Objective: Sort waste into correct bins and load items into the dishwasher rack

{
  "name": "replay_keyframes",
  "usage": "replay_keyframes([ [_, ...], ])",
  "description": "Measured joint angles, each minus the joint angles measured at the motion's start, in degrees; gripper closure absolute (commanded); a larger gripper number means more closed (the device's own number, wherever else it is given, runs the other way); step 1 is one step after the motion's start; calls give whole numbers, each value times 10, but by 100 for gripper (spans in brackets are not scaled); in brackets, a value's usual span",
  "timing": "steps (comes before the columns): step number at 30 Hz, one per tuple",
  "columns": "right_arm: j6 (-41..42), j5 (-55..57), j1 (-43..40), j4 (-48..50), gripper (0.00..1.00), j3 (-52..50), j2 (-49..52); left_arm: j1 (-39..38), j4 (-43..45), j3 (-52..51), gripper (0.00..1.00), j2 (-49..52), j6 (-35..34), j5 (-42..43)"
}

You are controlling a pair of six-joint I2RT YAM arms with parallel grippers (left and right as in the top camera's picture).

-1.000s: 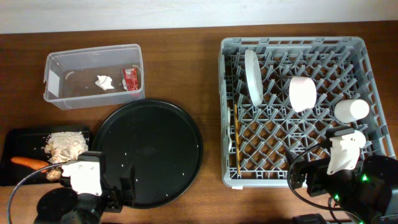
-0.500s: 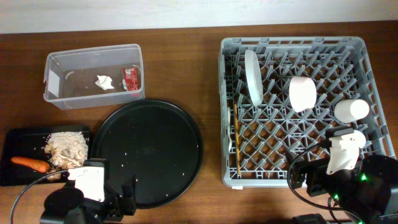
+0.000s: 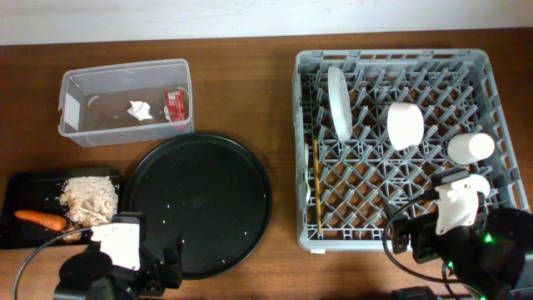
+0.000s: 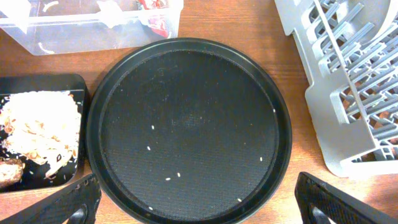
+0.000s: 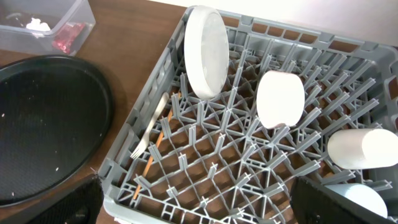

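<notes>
Standing fully spread and empty at the near edge of the table (image 3: 275,100), the left gripper (image 4: 199,208) faces the crumb-flecked round tray (image 4: 186,124), with the tissue (image 3: 138,110) in the clear tub (image 3: 125,67) beyond it and the food scraps (image 3: 87,198) in the black tray (image 3: 17,187) to its left, while the right gripper (image 5: 202,205) faces the loaded dishwasher rack (image 3: 391,57).

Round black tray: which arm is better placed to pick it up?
Left. The open left gripper hangs by the round black tray; the right gripper is over the rack, farther away.
</notes>
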Motion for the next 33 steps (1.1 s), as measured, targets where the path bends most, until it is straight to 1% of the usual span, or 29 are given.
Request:
replay_keyframes([
  [1,0,0,0,0,1,-4,-8,0,0,0,1,0,0,0],
  [4,-7,0,0,7,1,-39,-75,0,0,0,1,0,0,0],
  [6,-13,0,0,35,1,-75,-133,0,-1,0,1,0,0,0],
  [10,-28,0,0,148,1,-188,-237,0,-1,0,1,0,0,0],
  [13,-32,0,0,246,1,-307,-306,0,-1,-2,1,0,0,0],
  [16,-34,0,0,379,1,-412,-334,0,-1,-2,1,0,0,0],
  [18,-37,1,0,403,1,-441,-333,0,-1,-2,1,0,0,0],
  [19,-42,1,0,450,1,-465,-334,0,-2,-2,1,0,0,0],
  [24,-60,10,0,617,1,-572,-335,0,-2,-2,1,0,0,0],
  [26,-62,13,0,709,1,-634,-335,0,-2,-3,1,0,0,0],
  [28,-64,19,0,699,1,-655,-335,0,-2,-3,1,0,0,0],
  [33,-64,46,-2,626,1,-656,-336,0,-2,-3,1,0,0,0],
])
